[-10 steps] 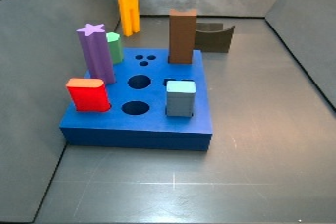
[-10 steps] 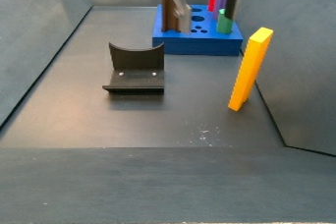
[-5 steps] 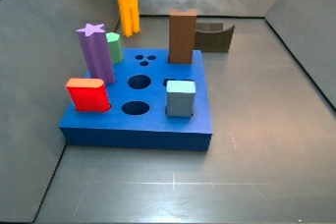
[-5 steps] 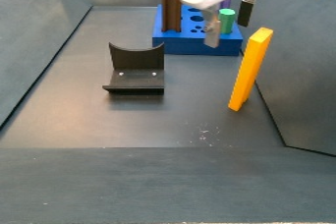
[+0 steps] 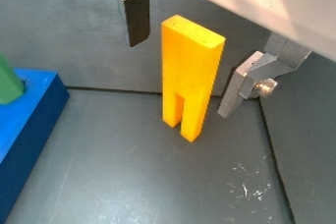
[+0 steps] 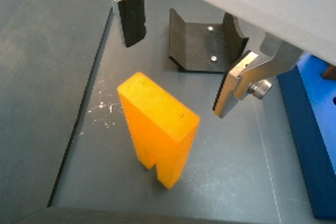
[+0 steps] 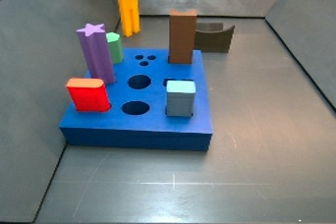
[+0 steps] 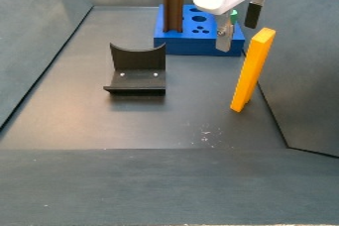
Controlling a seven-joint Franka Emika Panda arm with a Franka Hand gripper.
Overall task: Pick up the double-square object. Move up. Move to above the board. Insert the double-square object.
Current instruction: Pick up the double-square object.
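Grey tabletop (image 8: 159, 121) carries, from left to right, the fixture (image 8: 135, 68), the blue board (image 8: 199, 34) and the upright yellow block (image 8: 251, 68), with the open gripper (image 5: 195, 46) above it, fingers apart for grasping.

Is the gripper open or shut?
Open: in a wrist view the gripper fingers straddle the upright double-square object with gaps on both sides, not touching.

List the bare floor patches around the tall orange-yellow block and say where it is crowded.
Bare floor lies between the tall orange-yellow grooved block and the fixture, and nearer the camera. Crowded: the open gripper above the block, and the blue board beyond.
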